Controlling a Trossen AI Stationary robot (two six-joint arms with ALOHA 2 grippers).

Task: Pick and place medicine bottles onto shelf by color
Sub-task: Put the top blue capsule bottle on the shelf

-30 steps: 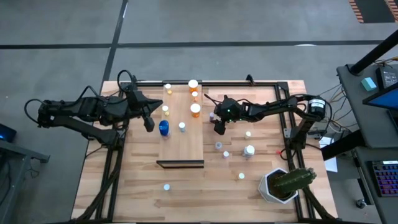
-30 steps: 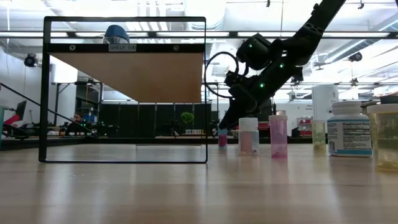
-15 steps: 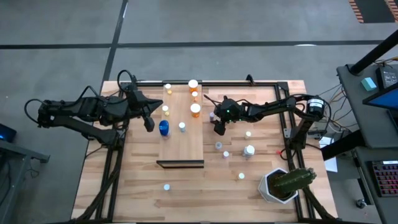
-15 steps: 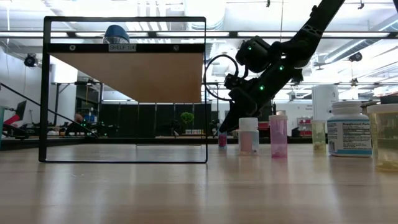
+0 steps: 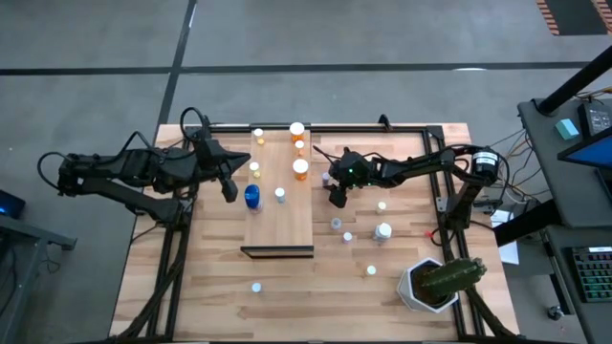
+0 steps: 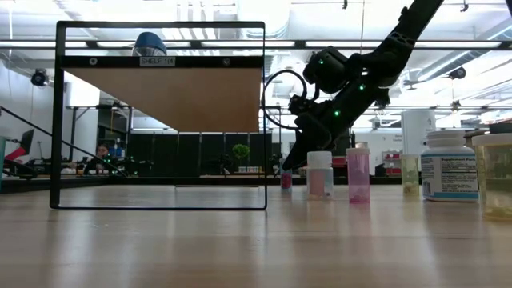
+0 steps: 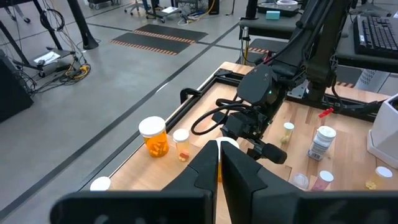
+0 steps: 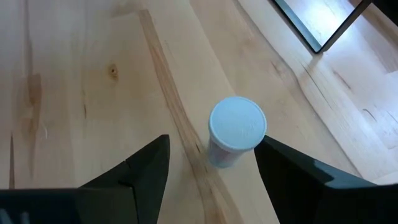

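Beside the shelf (image 5: 279, 215), the right gripper (image 5: 337, 199) hangs low with jaws wide, straddling a white-capped pink bottle (image 8: 236, 129) standing on the table. Left gripper (image 5: 229, 189) waits shut. Only the right arm has moved since a second ago, sinking slightly.

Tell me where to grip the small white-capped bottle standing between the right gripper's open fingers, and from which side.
Grip the small white-capped bottle on its round body just under the cap, coming down from above. It stands upright on the planked wooden table, and the right gripper already hangs over it, one dark finger either side, so closing there should pinch it squarely.
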